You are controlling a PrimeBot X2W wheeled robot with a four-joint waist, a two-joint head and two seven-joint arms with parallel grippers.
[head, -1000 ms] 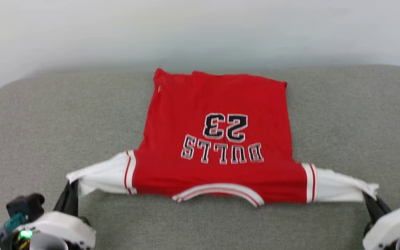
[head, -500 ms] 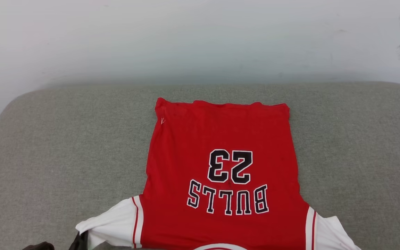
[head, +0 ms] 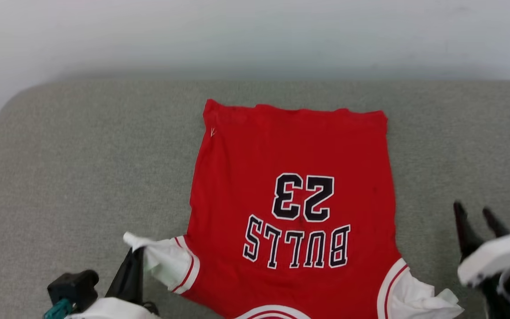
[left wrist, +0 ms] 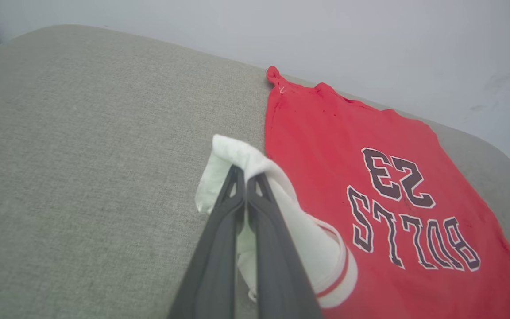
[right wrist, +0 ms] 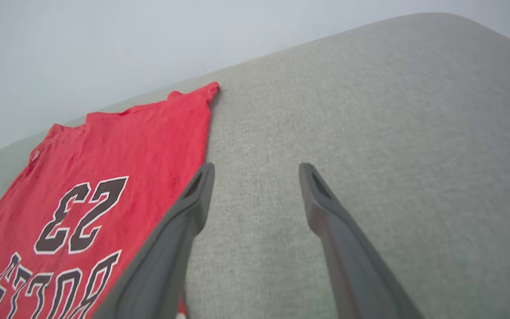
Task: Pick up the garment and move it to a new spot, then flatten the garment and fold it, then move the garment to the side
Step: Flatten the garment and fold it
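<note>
Light was bright, soft and even, and the shadows were faint. Head view looked a bit smeary, worst on the right gripper (head: 473,208) near the edge. Both wrist views had that wide-angle bend toward the corners.

Seen from the head camera, a grey cushion (head: 82,177) runs out to every edge but the far one. The garment (head: 290,150) lies flat over its middle, from the centre down to 6 o'clock, a low, soft obstacle. Broad bare cushion lies open at 9 o'clock and at 3 o'clock, and a narrower bare strip at 12 o'clock separates the hem from a white wall (head: 255,35) that closes off that side. At 7 o'clock the left gripper (head: 134,253), clamped on a bunched white sleeve (head: 162,259), blocks that corner. At 4 o'clock the right gripper (head: 473,208) stands with fingers spread over bare cushion, nothing between them. A crumpled sleeve (head: 419,301) lies at 5 o'clock.
</note>
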